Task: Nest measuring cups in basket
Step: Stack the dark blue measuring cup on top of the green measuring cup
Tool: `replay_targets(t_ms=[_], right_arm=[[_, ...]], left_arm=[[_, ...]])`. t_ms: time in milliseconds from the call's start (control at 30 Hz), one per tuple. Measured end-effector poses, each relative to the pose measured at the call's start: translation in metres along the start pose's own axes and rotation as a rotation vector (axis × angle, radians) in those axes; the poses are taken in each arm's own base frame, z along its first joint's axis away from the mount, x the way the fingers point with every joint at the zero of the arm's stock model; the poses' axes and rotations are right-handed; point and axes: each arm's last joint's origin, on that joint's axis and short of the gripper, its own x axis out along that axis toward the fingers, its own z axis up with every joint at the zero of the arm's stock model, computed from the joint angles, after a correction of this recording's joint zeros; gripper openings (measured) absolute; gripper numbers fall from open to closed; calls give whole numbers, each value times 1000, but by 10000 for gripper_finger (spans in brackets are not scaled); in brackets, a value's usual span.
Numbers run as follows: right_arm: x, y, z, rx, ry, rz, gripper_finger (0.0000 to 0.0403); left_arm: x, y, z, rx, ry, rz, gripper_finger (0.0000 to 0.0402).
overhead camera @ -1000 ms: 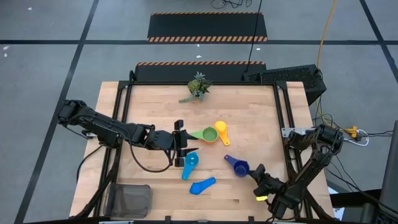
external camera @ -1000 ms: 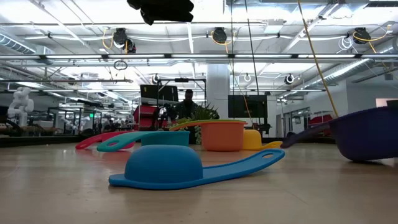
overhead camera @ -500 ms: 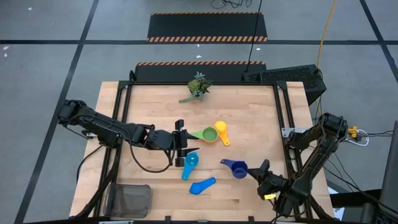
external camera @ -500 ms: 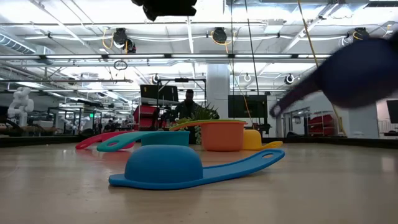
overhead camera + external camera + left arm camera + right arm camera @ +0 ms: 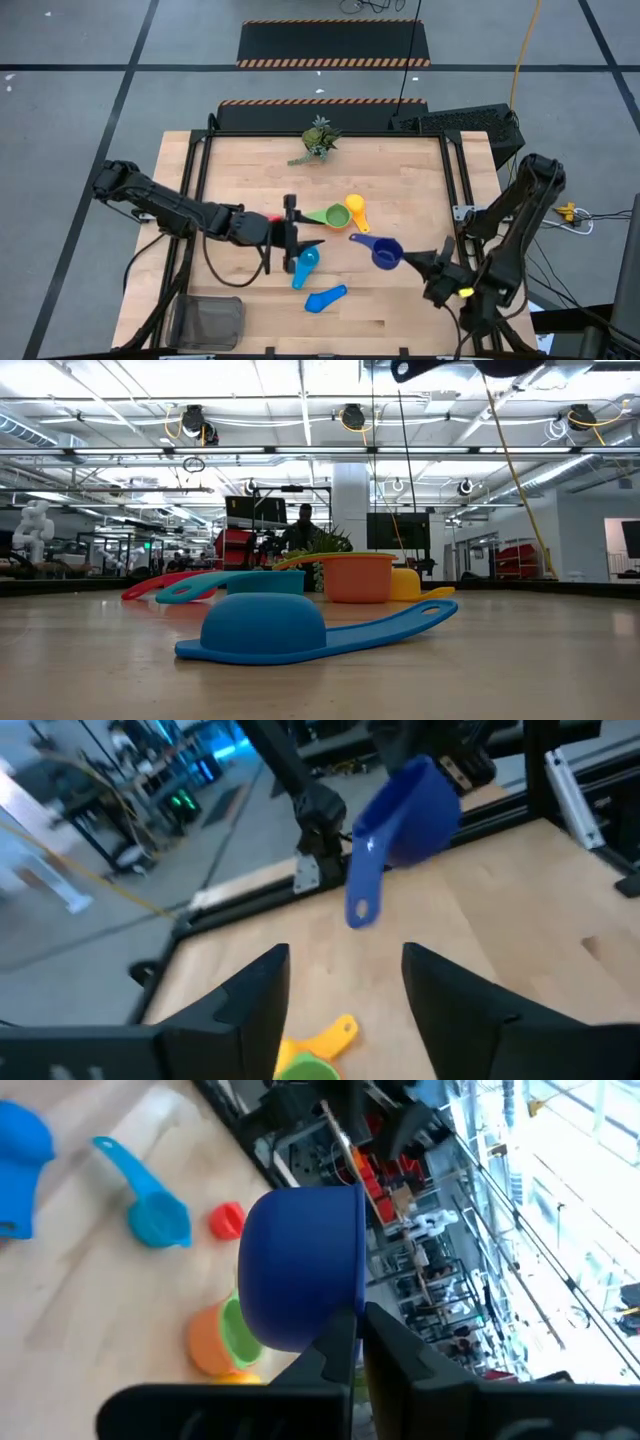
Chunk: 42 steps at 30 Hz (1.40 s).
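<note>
Overhead, table-level and two wrist cameras share the table [image 5: 420, 170].

Looking out past my own two dark fingers [image 5: 245, 1010], which stand parted with bare wood showing in the gap between them, I have the wooden table [image 5: 520, 935] stretching ahead. Down between my fingers sits the green cup [image 5: 307, 1069], with the yellow cup's handle [image 5: 325, 1035] poking out just beside it. Farther off, the dark blue cup [image 5: 410, 805] hangs in the air above the table, tilted, its handle pointing down toward the wood. Something dark holds it from above. Black frame rails run along the table's far edge.
</note>
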Motion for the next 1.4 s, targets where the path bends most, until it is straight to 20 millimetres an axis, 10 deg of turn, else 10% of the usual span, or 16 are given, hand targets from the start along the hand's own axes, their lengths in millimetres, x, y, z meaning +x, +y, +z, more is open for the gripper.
replay_targets(t_ms=[400,1400], right_arm=[[11,-48,0,168,17,-55,0],[29,-56,8,347,-401,-107,0]], left_arm=[[1,-4,14,73,-124,95,344],[21,-9,24,52,-432,94,289]])
